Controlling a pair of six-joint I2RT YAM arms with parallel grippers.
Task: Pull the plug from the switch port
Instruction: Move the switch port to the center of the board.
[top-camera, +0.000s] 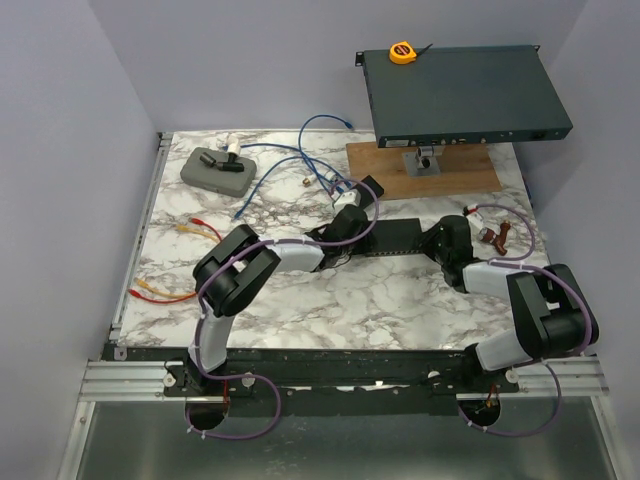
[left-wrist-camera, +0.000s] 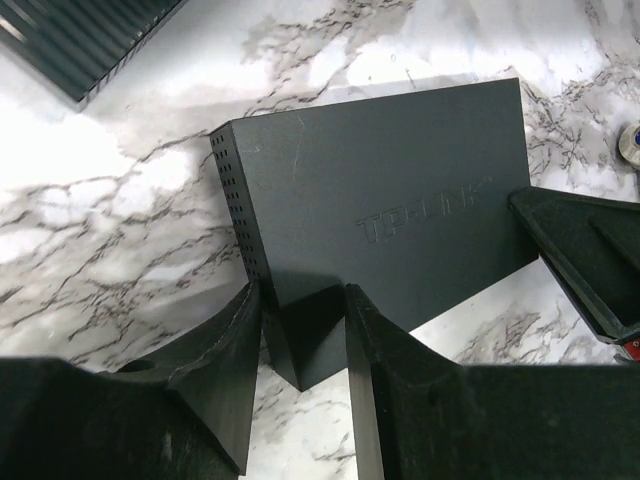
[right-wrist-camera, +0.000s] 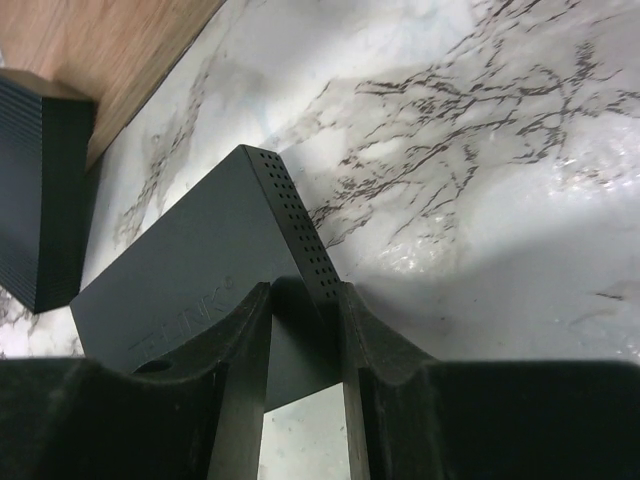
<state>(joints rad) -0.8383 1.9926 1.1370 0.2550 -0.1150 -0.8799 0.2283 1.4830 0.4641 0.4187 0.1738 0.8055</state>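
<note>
The switch (top-camera: 395, 240) is a small flat black box lying on the marble table between my two arms. In the left wrist view its top face (left-wrist-camera: 400, 200) carries raised lettering, and my left gripper (left-wrist-camera: 305, 325) is shut on one corner of it. My right gripper (right-wrist-camera: 303, 305) is shut on the opposite end, beside the perforated side wall of the switch (right-wrist-camera: 180, 290). From above, the left gripper (top-camera: 352, 232) and the right gripper (top-camera: 440, 245) flank the box. The plug is hidden in every view, but the port side shows from above.
A large rack unit (top-camera: 460, 95) rests on a wooden board (top-camera: 420, 172) at the back, with a yellow tape measure (top-camera: 402, 52) on top. Blue cables (top-camera: 300, 165) and a grey box (top-camera: 215, 168) lie back left. Yellow cables (top-camera: 165, 292) lie at the left edge.
</note>
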